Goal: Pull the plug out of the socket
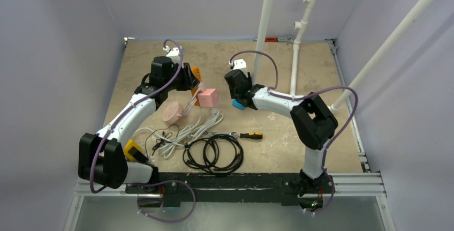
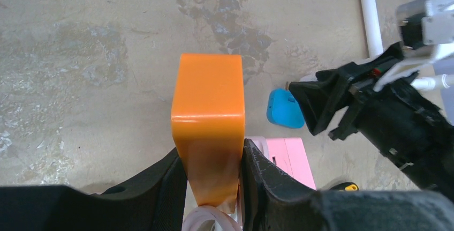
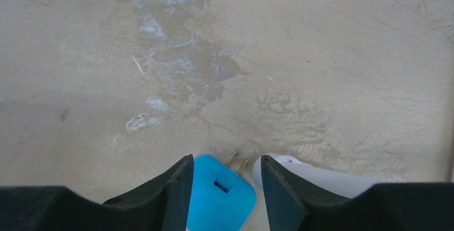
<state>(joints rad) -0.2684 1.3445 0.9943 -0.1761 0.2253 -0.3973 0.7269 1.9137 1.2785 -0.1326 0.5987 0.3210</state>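
The left jaws are clamped on an orange block (image 2: 209,107), one black finger pressed to each side, with the block sticking out forward over the counter (image 3: 321,54). Just to their right sits the pink socket cube (image 1: 207,98), its pale cord curling below the block. I cannot tell whether the block and the cube are joined.

Further right, the blue plug (image 3: 220,196) lies flat on the counter, apart from the cube. Its 2 brass prongs (image 3: 231,158) are bare and sit in no socket, so the plug looks to be off the socket already.

The right jaws stand apart, 1 finger on each side of the plug. It lies close against 1 finger with a sliver of space before the other. The plug's long axis runs roughly straight ahead of these jaws, with the prongs pointing away from the wrist and tilted slightly to the right. A white rounded piece (image 3: 300,169) lies just beyond the far finger.

The right arm (image 1: 278,99) is by far the nearer to the plug. Any further grasp would probably mean closing across the plug's width, along the line it already lies on.
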